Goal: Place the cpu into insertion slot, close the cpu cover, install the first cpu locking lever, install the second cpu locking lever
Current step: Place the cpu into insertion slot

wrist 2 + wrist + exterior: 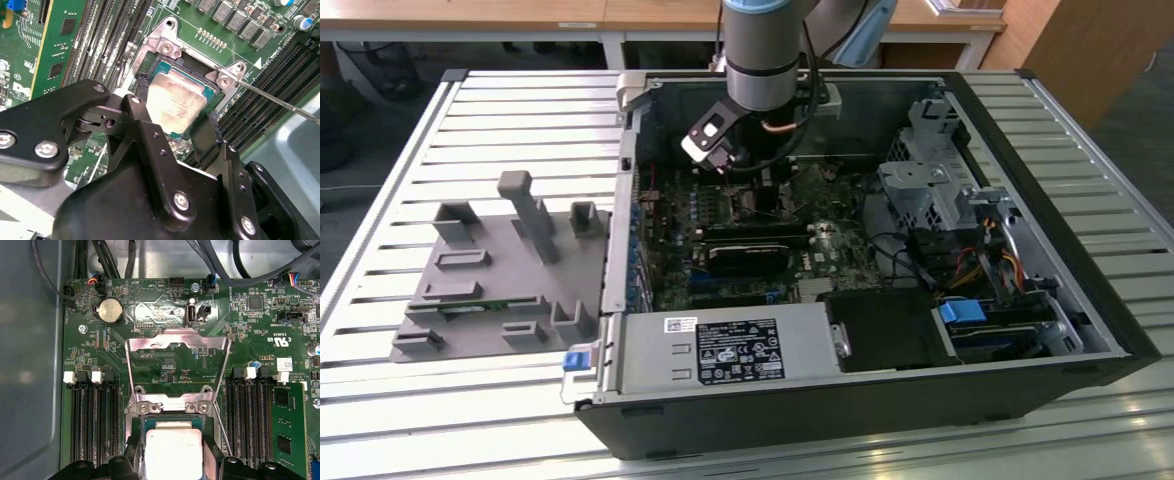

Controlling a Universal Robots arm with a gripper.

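Hand (177,104) is down inside the open PC case (854,420), fingers (141,107) open around two opposite edges of the cpu (172,97). The cpu sits square over the insertion slot (167,67), at or v. near seated; can't tell if fully down. No edge grip now to keep the chip flat & its corners lined up w/ the socket. The cpu cover (177,343) is swung open away from the slot, hinge end next to the socket, so nothing lies over the chip. A locking lever (280,100), a thin wire rod, juts free beside the socket, unlatched. Tight spot: black memory slots (95,425) flank the socket on both sides, a green RAM stick (287,430) stands close by, and cables (115,255) run along the board edge. Case lies on the slatted desk (480,110), w/ a grey fixture (494,270) beside it.
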